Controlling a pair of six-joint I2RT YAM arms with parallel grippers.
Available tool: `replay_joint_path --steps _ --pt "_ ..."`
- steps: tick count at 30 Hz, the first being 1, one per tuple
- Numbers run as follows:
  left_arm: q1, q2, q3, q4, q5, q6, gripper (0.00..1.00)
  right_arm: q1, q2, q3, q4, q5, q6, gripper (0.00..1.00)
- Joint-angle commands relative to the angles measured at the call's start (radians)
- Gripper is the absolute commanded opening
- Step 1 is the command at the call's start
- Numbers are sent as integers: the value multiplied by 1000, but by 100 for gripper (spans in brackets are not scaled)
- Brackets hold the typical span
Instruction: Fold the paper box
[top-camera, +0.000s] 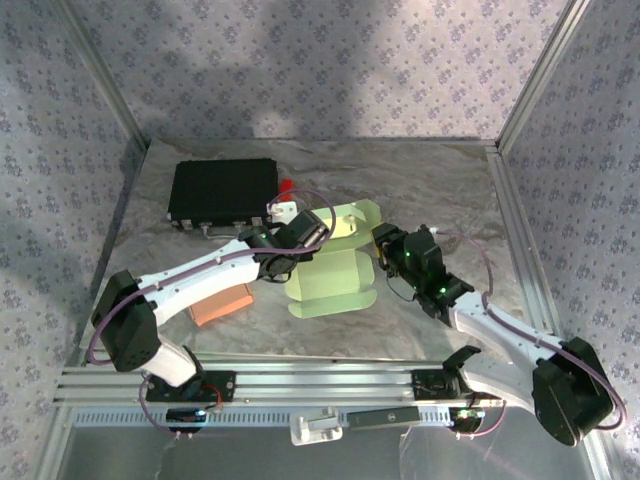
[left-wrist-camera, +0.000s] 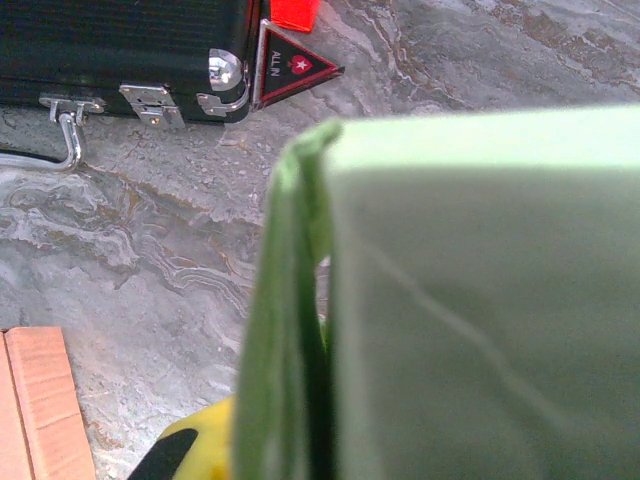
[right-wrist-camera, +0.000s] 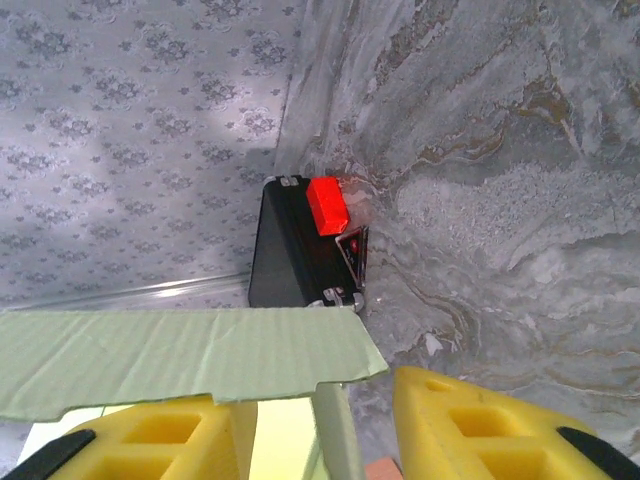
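Left gripper (top-camera: 300, 233): clenched, apparently on an upright wall of the paper box (top-camera: 330, 282). The wall's fold runs down beside one yellow pad (left-wrist-camera: 190, 452); the other pad is hidden behind green card. Right gripper (right-wrist-camera: 355, 425): released, straddling another thin wall without pinching it. The box sits mid-frame on the surface (top-camera: 450, 190), lower right of the black case (top-camera: 222, 190). Judgement: light, thin card, easily creased or dragged; take hold by a wall edge near a fold line. Interior is hard to make out; remaining flaps are visible.
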Motion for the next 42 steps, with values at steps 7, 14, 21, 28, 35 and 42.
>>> replay_joint_path --steps 7,14,21,28,35,42 --pt "-10 19 33 1 -5 15 0 2 37 -6 108 -6 119 33" --pt "-9 32 37 6 -3 15 0 19 40 23 84 -7 115 29" --pt "-10 45 52 9 6 16 0 52 84 57 93 1 104 29" --pt "-12 41 52 7 5 17 0 97 148 86 116 17 95 28" --pt "-12 39 47 5 6 16 0 127 167 110 99 33 72 25" --pt "-4 34 46 0 2 21 0 127 88 130 -43 60 -6 25"
